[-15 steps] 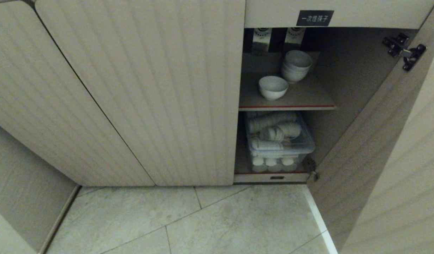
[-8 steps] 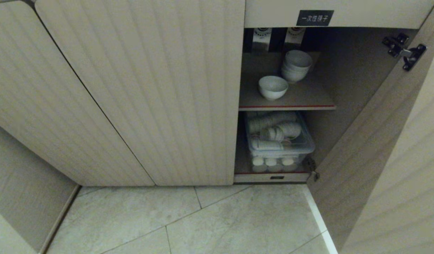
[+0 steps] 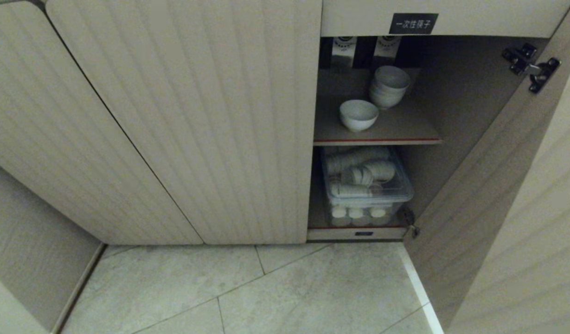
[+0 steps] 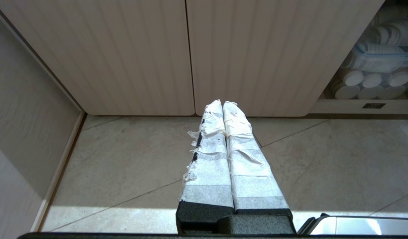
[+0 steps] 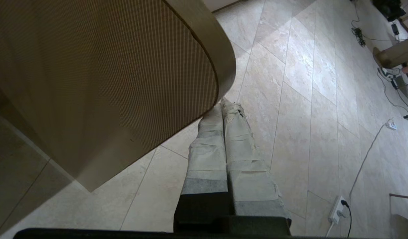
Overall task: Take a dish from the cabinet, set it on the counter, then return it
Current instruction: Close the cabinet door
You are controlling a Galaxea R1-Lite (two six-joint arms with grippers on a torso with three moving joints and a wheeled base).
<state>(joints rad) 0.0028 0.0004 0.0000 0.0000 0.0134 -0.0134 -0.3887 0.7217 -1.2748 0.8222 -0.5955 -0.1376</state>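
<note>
From my head, the low beige cabinet with ribbed round-cornered doors [image 3: 182, 120] stands with its right-hand door [image 3: 502, 195] swung wide. The dish I want, a single small plain white glossy ceramic bowl [image 3: 358, 115], sits upright on the red-edged inner shelf [image 3: 396, 132], near the shelf's front edge and toward its left side. Just behind it, toward the back right corner, is a stack of nested white bowls [image 3: 389, 86], apart from mine but close. Below the shelf is a clear plastic box of white crockery [image 3: 366, 185]. Neither of my arms shows here, and no counter is in sight.

From my left wrist, the left jaws [image 4: 223, 103], wrapped in pale tape, are pressed together over the grey tiled floor [image 4: 124, 159], facing the closed doors; this arm looks parked.

From my right wrist, the right jaws [image 5: 223, 103] are likewise closed on nothing, their tips just beside the rounded upper corner of the open door [image 5: 107, 73], with tiled floor beyond (whether they touch it I cannot tell).

I judge that the step in hand is the reach for the bowl. To do it well I should clear that door corner first, open the jaws before reaching the shelf, come in from the front edge, and pinch the bowl's near rim, keeping off the stack behind. The glaze will be slippery, so a firm bite and a level lift.
</note>
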